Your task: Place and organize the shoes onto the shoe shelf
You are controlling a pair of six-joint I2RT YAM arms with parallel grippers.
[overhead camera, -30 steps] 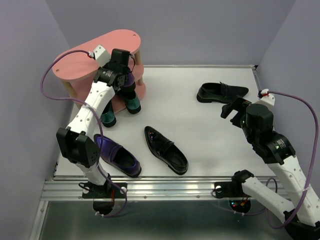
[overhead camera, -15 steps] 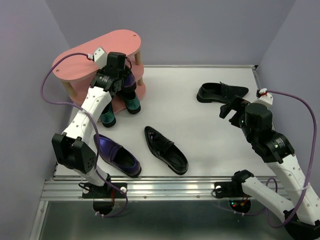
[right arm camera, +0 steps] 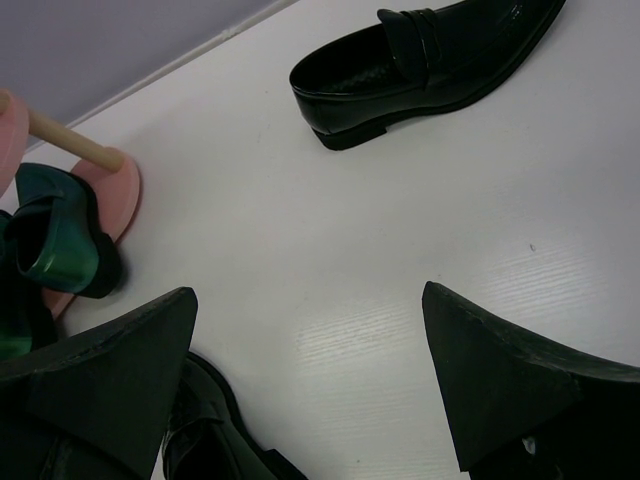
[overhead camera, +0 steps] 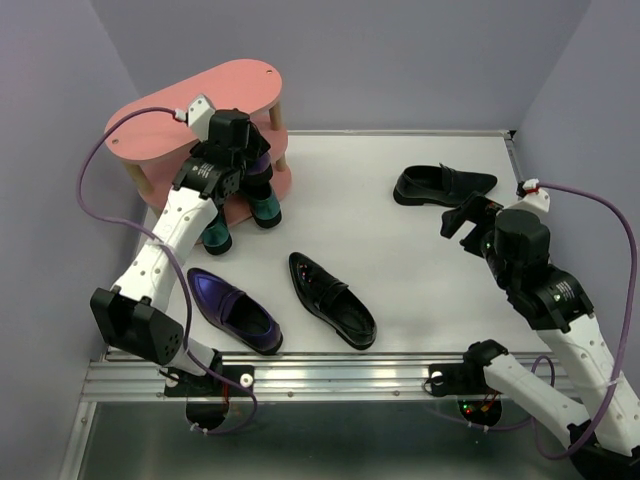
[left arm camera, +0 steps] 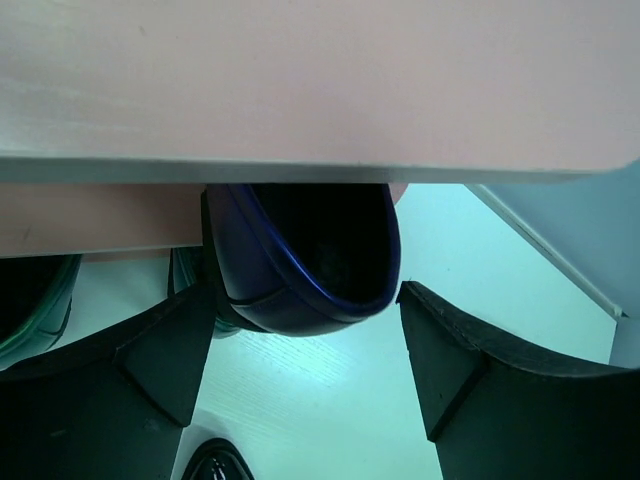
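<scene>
At the far left stands the shoe shelf, a pink rack of oval boards on pale wooden posts. Two green shoes sit side by side on its lowest board, heels sticking out towards us. Above them we see a purple shoe tucked under a pink board, heel facing out. The left gripper is at that heel with its jaws spread wide. One finger is on each side, and we cannot tell whether either touches the shoe.

On the white table, near the left, lies a second purple loafer. Just right of it is a black loafer. At the far right lies the other black loafer. The right gripper hovers just on the near side of that shoe, jaws spread, with only bare table between them.

We judge the task about half done. Three shoes are on the rack and three wait on the table. The purple loafer belongs beside its mate. The black pair has yet to be lifted, and the top board shows no shoes.
</scene>
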